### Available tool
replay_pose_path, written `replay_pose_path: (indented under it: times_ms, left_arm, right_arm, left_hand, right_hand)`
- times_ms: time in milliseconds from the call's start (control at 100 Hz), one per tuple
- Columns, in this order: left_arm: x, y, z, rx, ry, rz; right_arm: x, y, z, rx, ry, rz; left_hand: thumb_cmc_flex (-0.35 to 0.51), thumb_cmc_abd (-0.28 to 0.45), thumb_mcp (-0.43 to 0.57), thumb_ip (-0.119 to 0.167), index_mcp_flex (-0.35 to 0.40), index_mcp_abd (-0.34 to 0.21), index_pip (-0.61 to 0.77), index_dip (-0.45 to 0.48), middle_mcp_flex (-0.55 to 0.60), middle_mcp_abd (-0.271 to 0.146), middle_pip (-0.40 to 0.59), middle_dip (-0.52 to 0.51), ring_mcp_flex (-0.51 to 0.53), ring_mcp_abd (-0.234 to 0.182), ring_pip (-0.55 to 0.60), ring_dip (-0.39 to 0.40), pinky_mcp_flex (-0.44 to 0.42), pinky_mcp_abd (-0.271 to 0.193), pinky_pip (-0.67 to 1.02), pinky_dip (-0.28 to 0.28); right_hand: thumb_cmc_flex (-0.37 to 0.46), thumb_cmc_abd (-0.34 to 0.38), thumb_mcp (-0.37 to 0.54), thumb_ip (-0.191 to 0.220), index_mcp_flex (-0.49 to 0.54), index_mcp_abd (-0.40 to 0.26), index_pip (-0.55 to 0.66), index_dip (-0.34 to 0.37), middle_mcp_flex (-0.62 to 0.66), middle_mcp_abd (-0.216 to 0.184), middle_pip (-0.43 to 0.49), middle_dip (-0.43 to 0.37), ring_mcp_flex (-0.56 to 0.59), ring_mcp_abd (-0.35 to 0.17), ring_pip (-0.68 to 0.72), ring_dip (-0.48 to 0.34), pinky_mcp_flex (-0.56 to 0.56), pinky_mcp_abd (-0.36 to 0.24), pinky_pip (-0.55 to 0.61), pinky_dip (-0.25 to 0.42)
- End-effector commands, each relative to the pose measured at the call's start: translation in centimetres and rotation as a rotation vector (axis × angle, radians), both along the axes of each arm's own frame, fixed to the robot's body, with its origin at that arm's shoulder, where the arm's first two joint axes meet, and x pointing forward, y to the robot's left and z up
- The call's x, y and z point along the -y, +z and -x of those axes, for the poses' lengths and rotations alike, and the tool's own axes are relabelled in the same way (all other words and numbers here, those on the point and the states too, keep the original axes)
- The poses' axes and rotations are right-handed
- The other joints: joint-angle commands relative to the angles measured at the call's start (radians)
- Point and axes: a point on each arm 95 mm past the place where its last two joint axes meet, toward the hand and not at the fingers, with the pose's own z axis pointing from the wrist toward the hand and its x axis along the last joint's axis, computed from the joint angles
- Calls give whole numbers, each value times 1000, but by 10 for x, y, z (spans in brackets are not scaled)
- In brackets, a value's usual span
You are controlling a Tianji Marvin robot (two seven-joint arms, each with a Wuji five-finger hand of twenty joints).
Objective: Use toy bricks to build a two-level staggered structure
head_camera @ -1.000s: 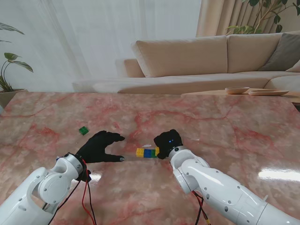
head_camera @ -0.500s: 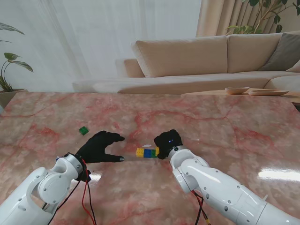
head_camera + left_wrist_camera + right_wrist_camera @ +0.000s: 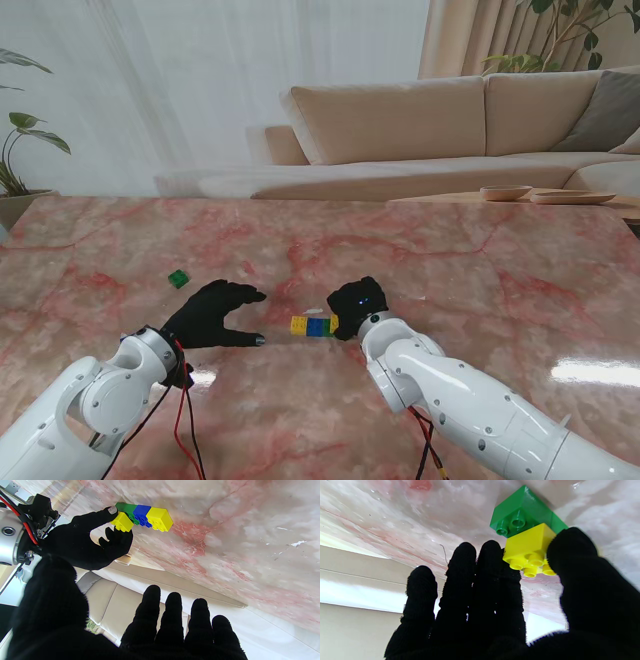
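A row of three bricks lies on the marble table: yellow [image 3: 298, 325], blue [image 3: 315, 326] and green [image 3: 327, 326]. My right hand [image 3: 358, 302] is part open around a second, small yellow brick [image 3: 122, 522], not yet closed on it. In the right wrist view that yellow brick [image 3: 529, 548] rests on the right end of the green brick [image 3: 520, 515], studs up and offset from it. My left hand [image 3: 212, 312] is held open above the table to the left of the row, holding nothing. A loose green brick [image 3: 178, 278] sits farther from me on the left.
The pink marble table [image 3: 480, 270] stretches wide around the bricks. A beige sofa [image 3: 420, 120] stands beyond its far edge, with shallow wooden dishes [image 3: 506, 192] on a low table at the far right. Red and black cables [image 3: 185, 420] hang by my left wrist.
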Motion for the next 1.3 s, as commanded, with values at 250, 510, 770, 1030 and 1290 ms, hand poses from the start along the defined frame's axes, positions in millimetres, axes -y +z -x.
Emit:
replay_pose_path:
  times_ms: [250, 510, 770, 1030, 1290]
  left_arm:
    - [0, -2, 2, -7, -1, -3]
    - [0, -2, 2, -7, -2, -2]
    - [-1, -1, 2, -6, -3, -4]
    - [-1, -1, 2, -8, -5, -2]
    - [-1, -1, 2, -8, -6, -1]
  right_arm:
    - [1, -7, 4, -32, -10, 22]
    - [1, -5, 4, -32, -16, 30]
    - [1, -4, 5, -38, -9, 38]
    - [2, -4, 5, -40, -8, 48]
    - [5, -1, 6, -34, -17, 56]
  left_hand:
    - [3, 36, 22, 1, 2, 15, -19, -16, -34, 0, -21, -12, -34, -46, -25, -10, -2, -47, -42, 7]
    - [3, 34, 23, 1, 2, 13, -19, -16, -35, -1, -22, -13, -35, -47, -26, -10, -4, -47, -45, 7]
    - [2, 33, 22, 0, 2, 13, -19, -15, -34, -2, -23, -13, -35, -48, -27, -11, -5, -47, -50, 6]
    - [1, 34, 21, 0, 0, 13, -20, -16, -35, -4, -24, -14, -36, -48, -28, -12, -5, -47, -54, 8]
    - [2, 36, 21, 0, 1, 14, -20, -16, -35, -2, -22, -13, -36, -47, -27, -11, -2, -48, -50, 13]
  right_hand:
    - [6, 45, 29, 34, 23, -50, 16, 45, -31, 6, 8, -34, -39, -2, 3, 13, -22, -9, 0, 30]
    - [-25, 73, -5, 96, 11, -4, -147, 146, -103, 10, 2, -67, -95, -6, -20, 8, -59, -21, -32, 51]
    - [-33, 90, -86, 160, -1, 14, -226, 203, -140, 10, -7, -75, -121, -8, -32, 4, -75, -24, -49, 57]
    - [-50, 88, -143, 170, -46, 34, -261, 203, -189, 15, -26, -81, -157, -11, -47, 1, -98, -28, -68, 57]
    - [-65, 83, -176, 188, -128, 71, -321, 191, -291, 28, -59, -99, -219, -17, -64, -2, -134, -38, -97, 59]
